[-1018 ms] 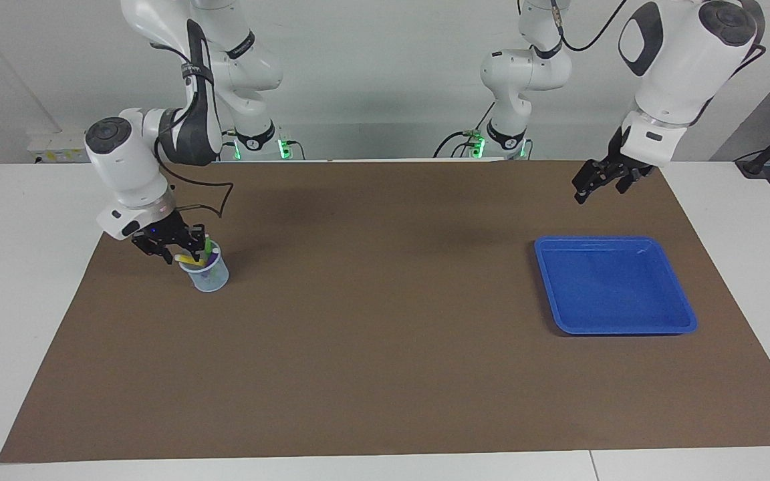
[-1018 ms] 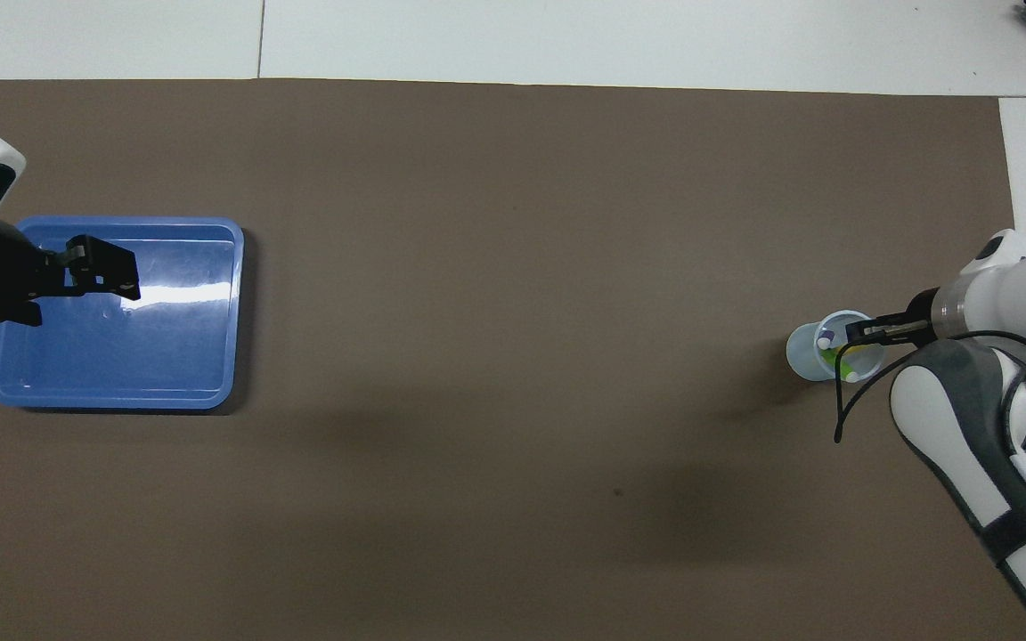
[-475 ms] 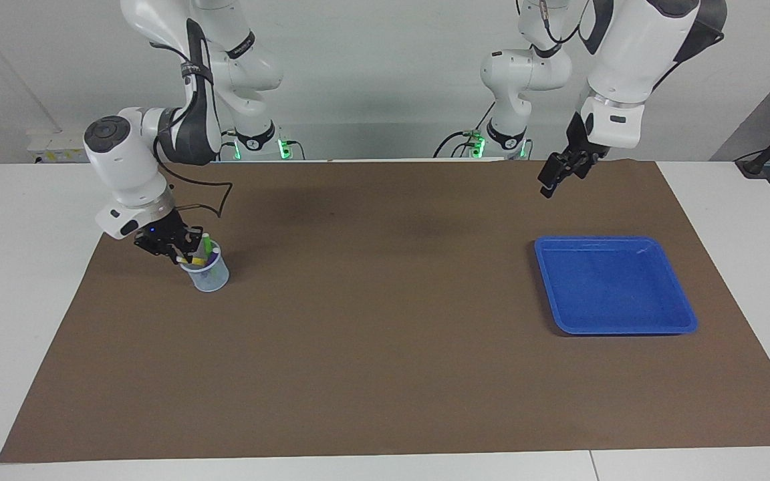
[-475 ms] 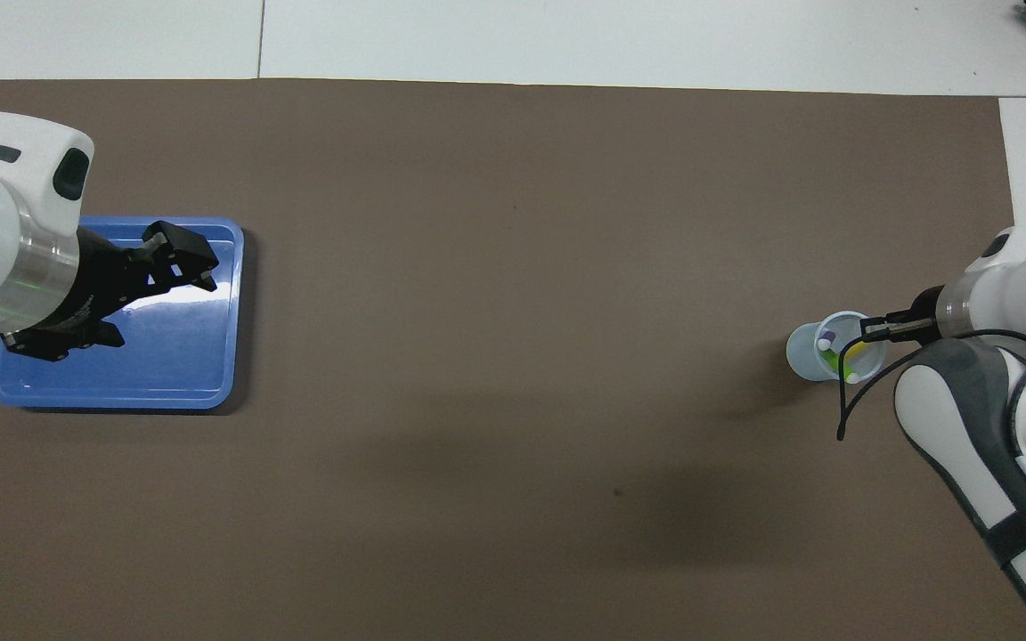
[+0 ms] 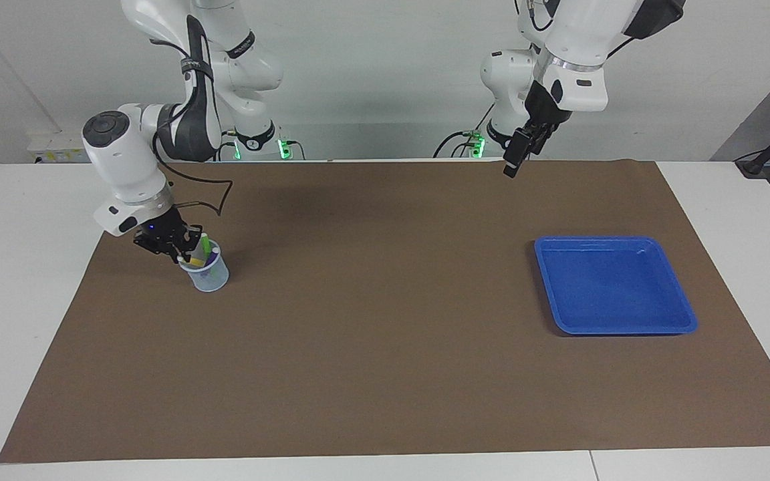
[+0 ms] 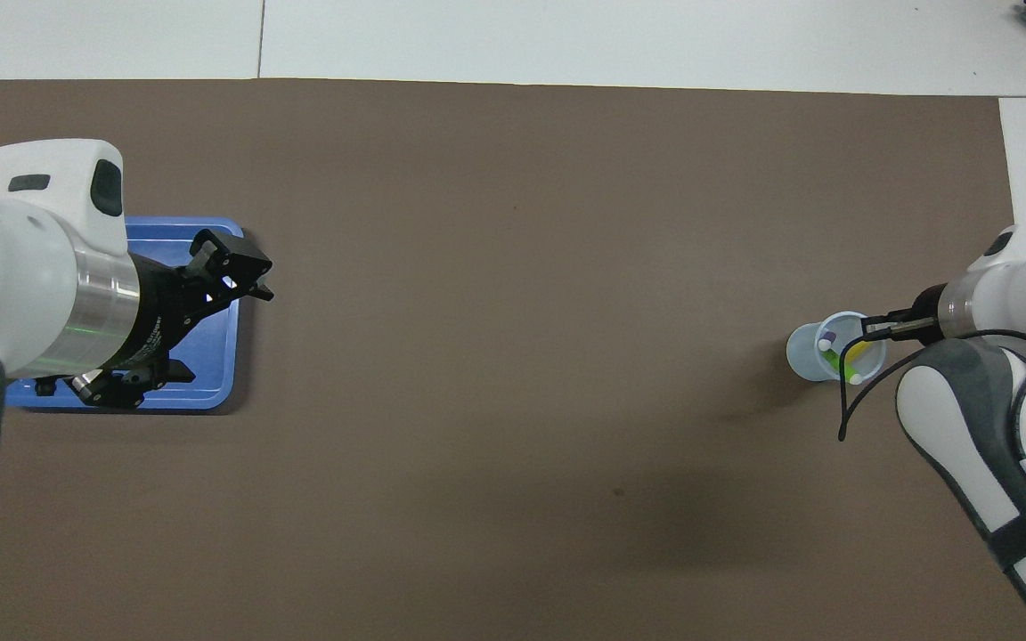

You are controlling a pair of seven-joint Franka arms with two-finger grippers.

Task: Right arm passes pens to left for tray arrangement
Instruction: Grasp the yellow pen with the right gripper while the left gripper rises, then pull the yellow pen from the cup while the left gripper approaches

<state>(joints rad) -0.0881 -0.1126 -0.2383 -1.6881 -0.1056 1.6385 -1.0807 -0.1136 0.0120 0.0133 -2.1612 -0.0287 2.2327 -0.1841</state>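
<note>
Clenching the yellow pen (image 5: 190, 257) in the cup (image 5: 210, 276), right end effector (image 5: 174, 244); left end effector (image 5: 517, 151) released, aloft.

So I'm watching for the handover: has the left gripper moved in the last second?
Yes. In the facing view the left gripper has risen and swung away from the blue tray, toward the table's middle.

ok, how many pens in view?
3, all standing in the cup at the right arm's end of the table: yellow, green and purple. The right gripper is shut on the yellow one. None in the tray.
</note>
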